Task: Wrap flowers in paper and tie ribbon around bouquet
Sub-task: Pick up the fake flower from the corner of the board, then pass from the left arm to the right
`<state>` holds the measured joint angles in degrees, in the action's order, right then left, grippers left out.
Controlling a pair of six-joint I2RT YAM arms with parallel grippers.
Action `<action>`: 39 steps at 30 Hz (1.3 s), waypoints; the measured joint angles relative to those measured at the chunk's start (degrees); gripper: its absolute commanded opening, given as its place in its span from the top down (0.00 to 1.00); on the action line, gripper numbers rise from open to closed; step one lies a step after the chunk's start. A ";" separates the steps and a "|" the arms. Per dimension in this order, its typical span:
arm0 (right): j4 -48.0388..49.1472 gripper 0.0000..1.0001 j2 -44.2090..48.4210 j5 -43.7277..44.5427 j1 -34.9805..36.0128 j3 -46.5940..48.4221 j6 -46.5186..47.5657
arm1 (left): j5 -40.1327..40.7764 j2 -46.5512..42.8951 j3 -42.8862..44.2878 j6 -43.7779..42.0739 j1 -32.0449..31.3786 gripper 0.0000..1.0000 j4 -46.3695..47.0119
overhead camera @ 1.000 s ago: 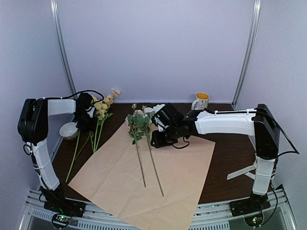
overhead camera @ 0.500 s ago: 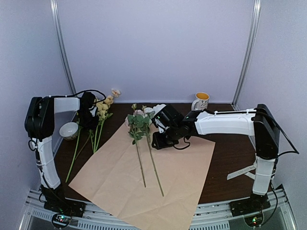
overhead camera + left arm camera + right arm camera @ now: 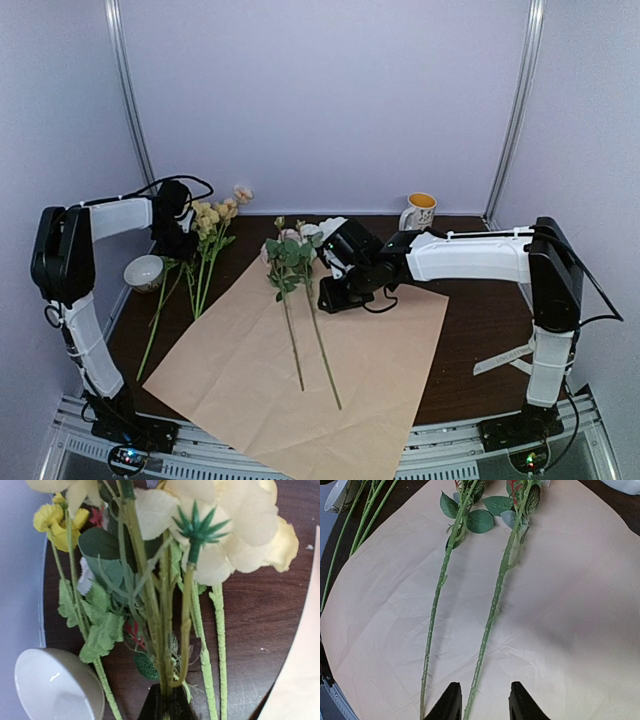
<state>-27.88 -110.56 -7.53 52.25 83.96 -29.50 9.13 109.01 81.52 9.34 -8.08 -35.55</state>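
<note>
Two flowers (image 3: 290,263) | on paper (image 3: 400,340) | blossoms far, stems near

Dark brown bench (image 3: 470,320). Paper (image 3: 380,370), peach side up, flat under the right fingers (image 3: 449,702) and spreading left of them. Flowers (image 3: 208,225) have their stems on bare wood at the left fingers (image 3: 165,707), white bowl (image 3: 143,271) just left of those. Mug (image 3: 420,211) beyond the right fingers, ribbon (image 3: 503,357) well to their right.
</note>
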 measured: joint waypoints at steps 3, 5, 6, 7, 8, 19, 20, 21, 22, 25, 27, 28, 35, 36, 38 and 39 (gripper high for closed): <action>-0.39 0.65 0.00 0.13 0.00 0.04 0.59 | 0.04 -6.16 -1.42 -0.02 0.00 1.00 0.98; -0.72 0.65 0.00 0.15 0.00 0.11 0.81 | -0.37 -10.14 -2.23 -0.07 -0.02 1.00 2.36; -0.81 0.65 0.00 0.15 0.00 0.11 0.85 | -0.68 -11.74 -2.62 -0.09 -0.02 1.00 2.97; -0.92 0.65 0.02 0.17 0.00 0.11 0.85 | -1.40 -13.62 -3.19 -0.09 -0.02 1.00 3.80; -1.03 0.65 0.02 0.17 0.00 0.11 0.90 | -2.16 -15.39 -3.72 -0.09 -0.02 1.00 4.55; 6.19 0.63 7.28 -5.40 0.00 -4.28 4.31 | -20.83 -36.13 -18.80 6.60 -7.23 1.00 23.43; 8.04 0.62 9.20 -6.69 0.02 -5.38 4.81 | -22.43 -37.59 -19.67 7.52 -9.44 1.00 25.92; 9.62 0.62 10.97 -7.78 0.07 -6.12 5.29 | -24.00 -38.97 -20.46 8.41 -12.17 1.00 28.76; 11.67 0.60 12.83 -9.20 0.26 -6.69 5.86 | -25.51 -40.17 -21.09 9.40 -15.30 1.00 31.82; 18.03 0.54 17.46 -12.52 0.98 -7.10 7.41 | -30.40 -41.94 -22.43 12.57 -24.20 1.00 41.66; 21.73 0.47 19.50 -14.03 1.49 -7.10 7.96 | -32.87 -42.03 -23.04 14.64 -28.20 1.00 46.97; 23.80 0.43 20.50 -14.84 1.79 -7.10 8.28 | -33.86 -41.90 -23.32 15.58 -29.73 1.00 49.33; 34.03 0.37 23.28 -16.02 2.73 -9.05 8.07 | -36.41 -38.82 -23.78 19.12 -35.82 1.00 58.60; 34.64 0.38 23.28 -16.02 2.75 -9.31 8.07 | -36.65 -38.23 -23.78 19.37 -36.44 1.00 59.19; 35.41 0.57 23.28 -16.06 2.78 -9.77 8.09 | -37.22 -37.03 -23.76 19.65 -37.35 1.00 60.06; 35.54 0.70 23.28 -16.04 2.86 -9.90 8.22 | -37.51 -36.50 -23.76 19.74 -37.66 1.00 60.22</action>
<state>7.66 -87.29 -23.57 55.11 74.06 -21.28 -28.38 72.51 57.76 29.08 -45.74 24.67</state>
